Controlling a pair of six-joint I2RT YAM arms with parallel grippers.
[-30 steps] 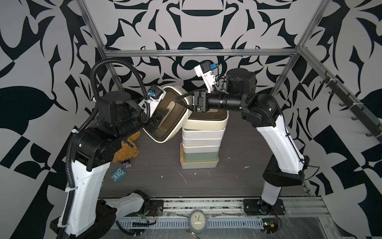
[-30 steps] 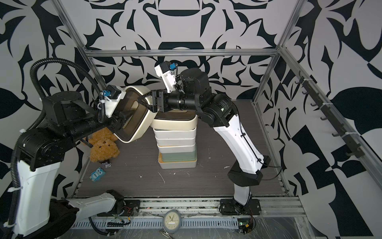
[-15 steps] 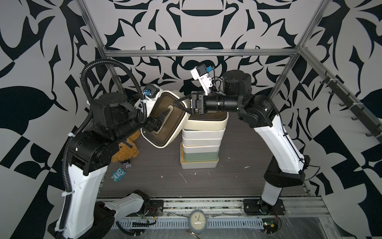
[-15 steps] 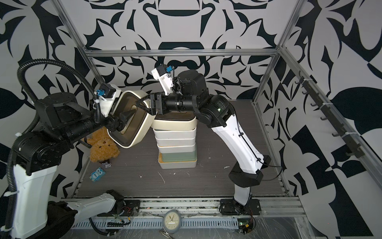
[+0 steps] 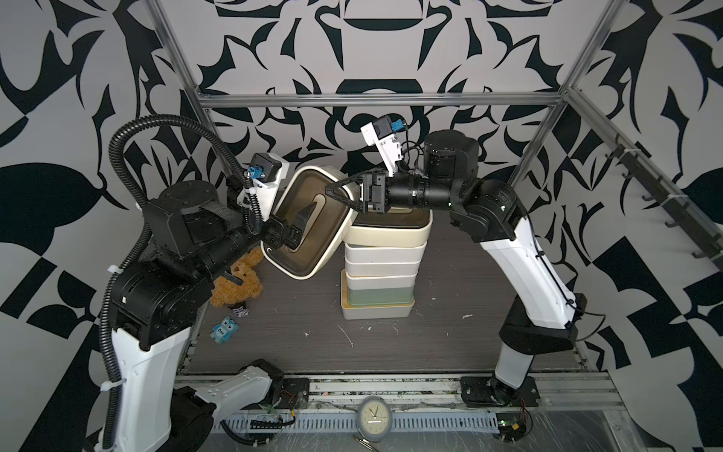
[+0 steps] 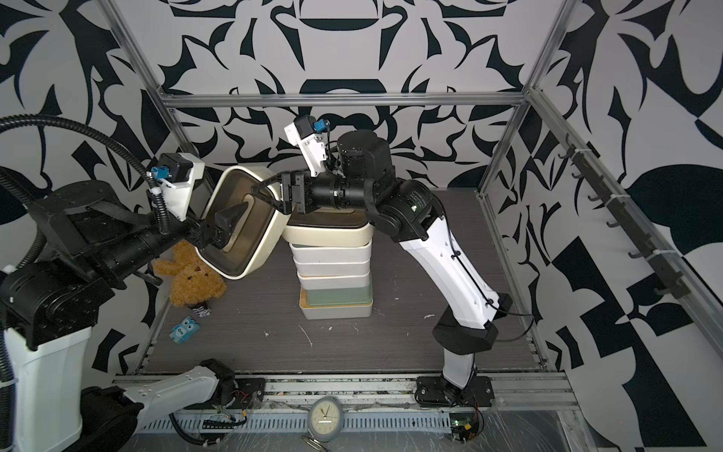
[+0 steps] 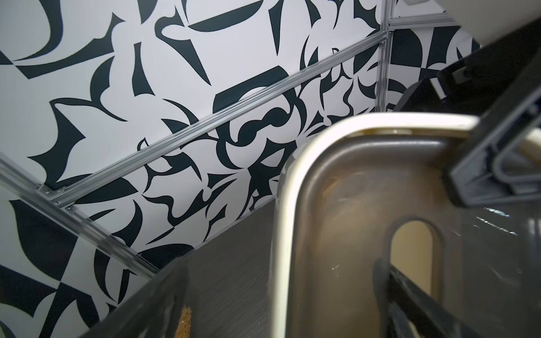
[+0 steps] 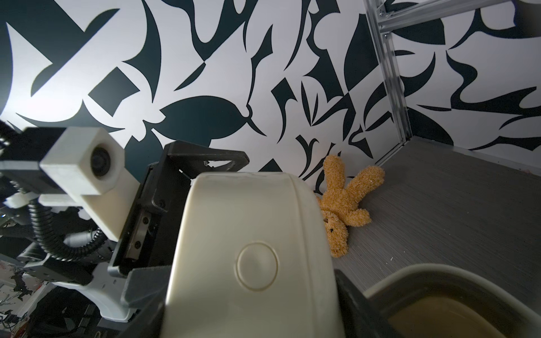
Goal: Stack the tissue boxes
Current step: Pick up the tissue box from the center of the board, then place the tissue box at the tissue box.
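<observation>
Between patterned walls (image 5: 391, 47), tissue boxes (image 5: 385, 266) stand stacked on the grey tabletop (image 5: 450, 344).

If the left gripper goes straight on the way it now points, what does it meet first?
The tilted cream tissue box. The left gripper stands open right at its dark lid, one finger near the slot; contact would probably come almost at once, though depth is hard to judge.
</observation>
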